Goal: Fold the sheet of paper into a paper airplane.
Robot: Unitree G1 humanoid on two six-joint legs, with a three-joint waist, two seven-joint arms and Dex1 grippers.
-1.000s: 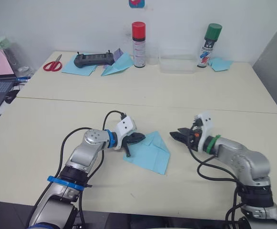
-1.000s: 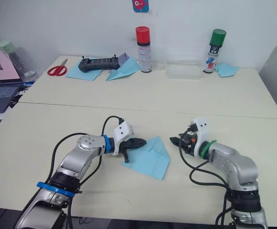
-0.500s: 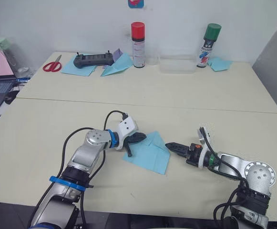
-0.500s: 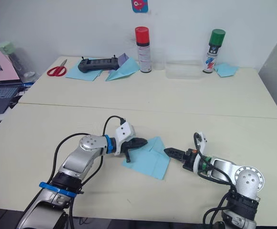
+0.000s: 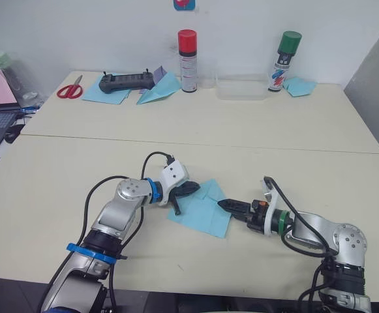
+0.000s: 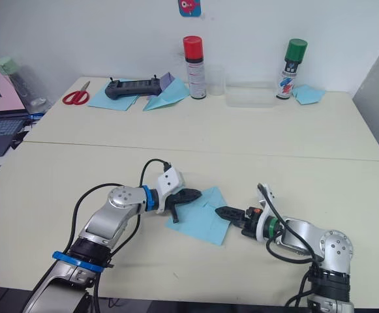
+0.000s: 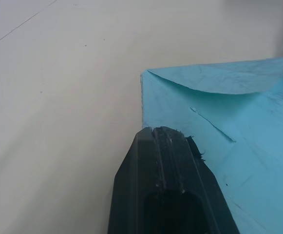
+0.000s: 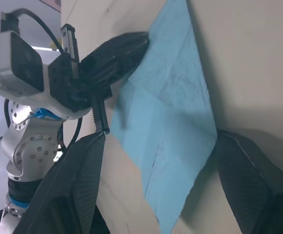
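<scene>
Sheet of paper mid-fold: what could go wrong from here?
1. The right gripper comes in open and low at the sheet of paper's right edge; it may push rather than grasp.
2. The left gripper pins only a corner, so the sheet could pivot or tear.

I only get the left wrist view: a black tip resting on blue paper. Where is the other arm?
Observer: The right gripper is at the opposite edge of the sheet of paper, pointing toward the left gripper.
Operator: Is it pinching the paper?
Observer: Not yet. Its fingers are spread open on either side of the paper's corner.
Operator: Is anything else lying around?
Observer: On the far table, a light-blue paper dart lies beside a red-capped spray can.
</scene>
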